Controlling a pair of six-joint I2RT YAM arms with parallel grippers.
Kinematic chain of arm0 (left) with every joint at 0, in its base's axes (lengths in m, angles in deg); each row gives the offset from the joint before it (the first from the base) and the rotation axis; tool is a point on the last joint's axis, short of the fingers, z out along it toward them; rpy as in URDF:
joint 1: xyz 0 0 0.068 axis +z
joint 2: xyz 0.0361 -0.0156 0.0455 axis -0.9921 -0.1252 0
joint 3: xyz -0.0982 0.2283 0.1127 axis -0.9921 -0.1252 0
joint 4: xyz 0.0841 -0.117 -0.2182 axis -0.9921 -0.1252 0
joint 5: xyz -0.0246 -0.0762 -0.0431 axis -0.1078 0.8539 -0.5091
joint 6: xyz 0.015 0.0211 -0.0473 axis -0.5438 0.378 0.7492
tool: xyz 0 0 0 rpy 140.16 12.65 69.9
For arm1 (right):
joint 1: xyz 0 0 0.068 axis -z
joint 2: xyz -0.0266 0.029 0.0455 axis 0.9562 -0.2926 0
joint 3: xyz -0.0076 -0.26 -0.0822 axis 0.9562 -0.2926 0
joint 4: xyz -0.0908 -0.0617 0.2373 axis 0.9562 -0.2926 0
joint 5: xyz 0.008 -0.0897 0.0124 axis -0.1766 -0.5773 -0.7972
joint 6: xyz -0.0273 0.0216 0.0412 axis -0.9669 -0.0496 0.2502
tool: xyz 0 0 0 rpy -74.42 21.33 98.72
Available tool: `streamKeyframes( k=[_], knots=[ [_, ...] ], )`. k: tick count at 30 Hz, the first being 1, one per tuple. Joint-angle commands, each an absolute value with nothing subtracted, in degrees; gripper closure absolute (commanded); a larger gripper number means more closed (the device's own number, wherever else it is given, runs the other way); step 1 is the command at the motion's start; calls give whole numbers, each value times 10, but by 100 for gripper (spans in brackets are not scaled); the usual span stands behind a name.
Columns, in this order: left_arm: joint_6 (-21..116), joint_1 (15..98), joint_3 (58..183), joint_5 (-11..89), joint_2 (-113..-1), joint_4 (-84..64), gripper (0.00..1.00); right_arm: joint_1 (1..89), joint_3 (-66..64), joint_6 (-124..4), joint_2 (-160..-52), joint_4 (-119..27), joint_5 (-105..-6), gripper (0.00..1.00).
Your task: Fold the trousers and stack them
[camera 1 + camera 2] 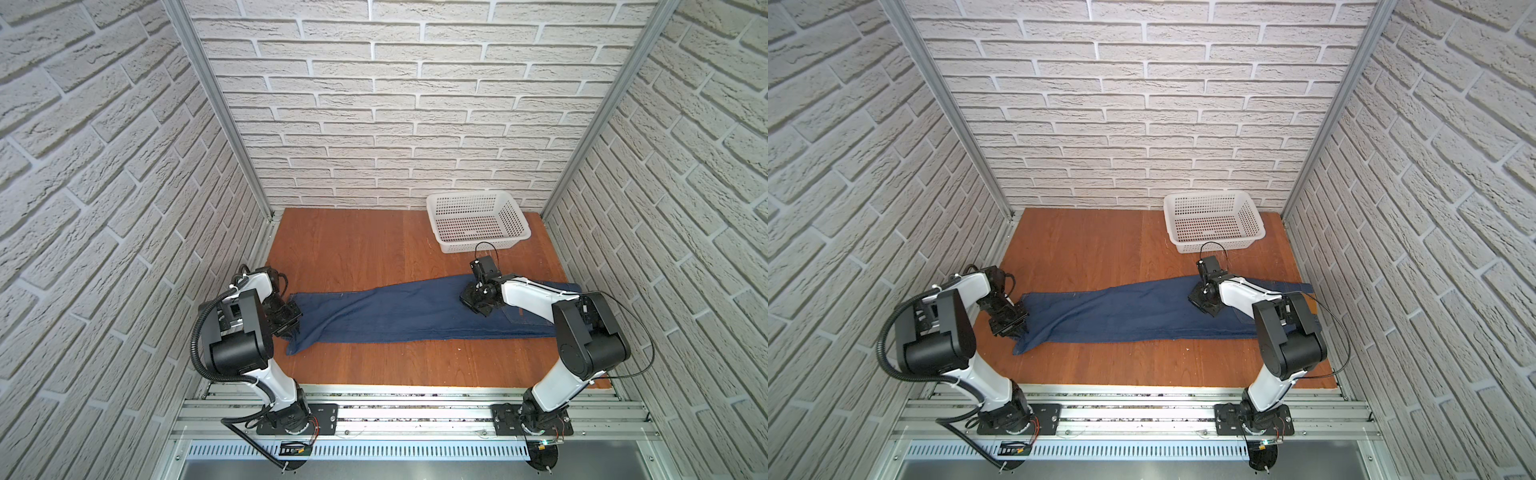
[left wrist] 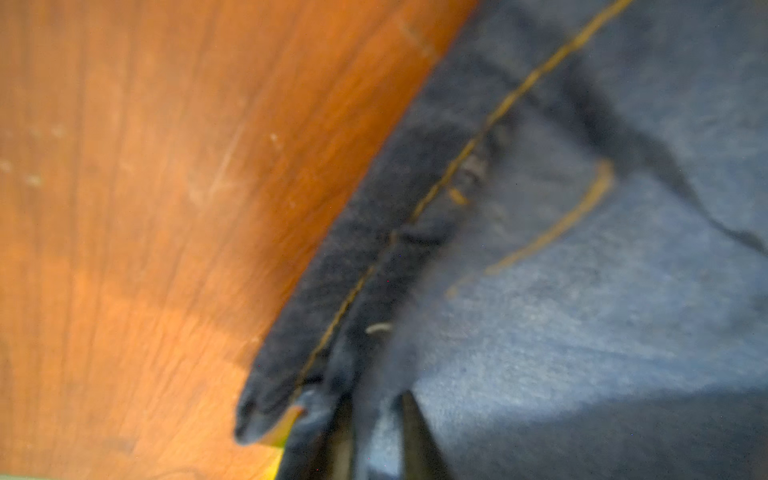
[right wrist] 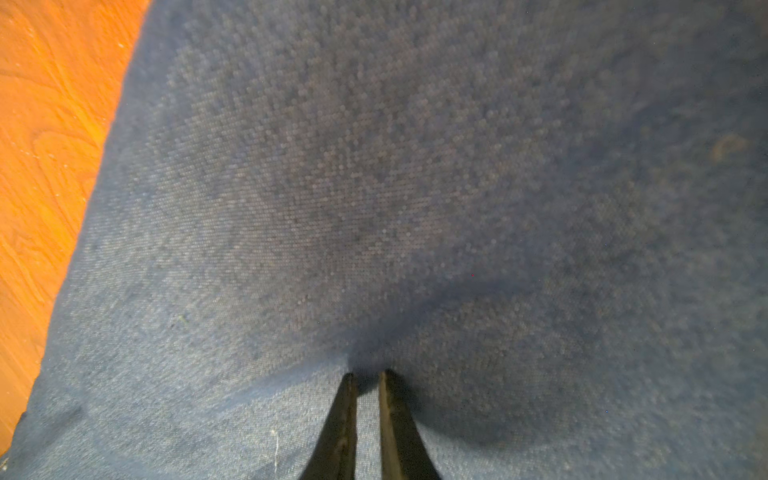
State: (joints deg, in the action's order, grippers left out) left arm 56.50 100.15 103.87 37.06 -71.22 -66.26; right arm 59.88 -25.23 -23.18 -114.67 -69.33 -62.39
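The left arm [image 1: 239, 328] bends with its elbow raised, and the left gripper [image 1: 293, 322] sits low, jaws pinched nearly together on the trousers [image 1: 395, 316]. The right arm [image 1: 536, 293] stretches inward, the right gripper [image 1: 471, 300] tipped downward, jaws narrowed onto the same cloth.

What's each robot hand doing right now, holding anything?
Left gripper: closed on the trousers at the leg hem.
Right gripper: closed, pinching the trousers near the thigh.

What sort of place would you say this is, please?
Probably a robot work cell, not a home: brick-pattern wall panels on aluminium posts box in a wooden tabletop, with the left arm and right arm bolted to a metal rail.
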Motion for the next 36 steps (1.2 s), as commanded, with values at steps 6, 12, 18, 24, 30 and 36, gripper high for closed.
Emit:
streamKeyframes(
  k=[6, 12, 18, 24, 30, 36],
  knots=[
    [553, 1000, 1064, 344, -690, -675, 99, 609, -265, -235, -1182, -751, -657, 85],
    [554, 998, 1084, 330, -670, -685, 100, 609, -263, -235, -1182, -753, -657, 85],
    [546, 991, 1137, 298, -611, -706, 100, 609, -263, -235, -1182, -755, -658, 85],
    [522, 982, 1151, 303, -572, -668, 100, 609, -259, -234, -1183, -760, -661, 85],
    [521, 981, 1149, 301, -633, -656, 100, 609, -255, -235, -1181, -768, -663, 85],
    [518, 982, 1179, 307, -633, -647, 100, 606, -255, -236, -1172, -775, -667, 85]
  ],
)
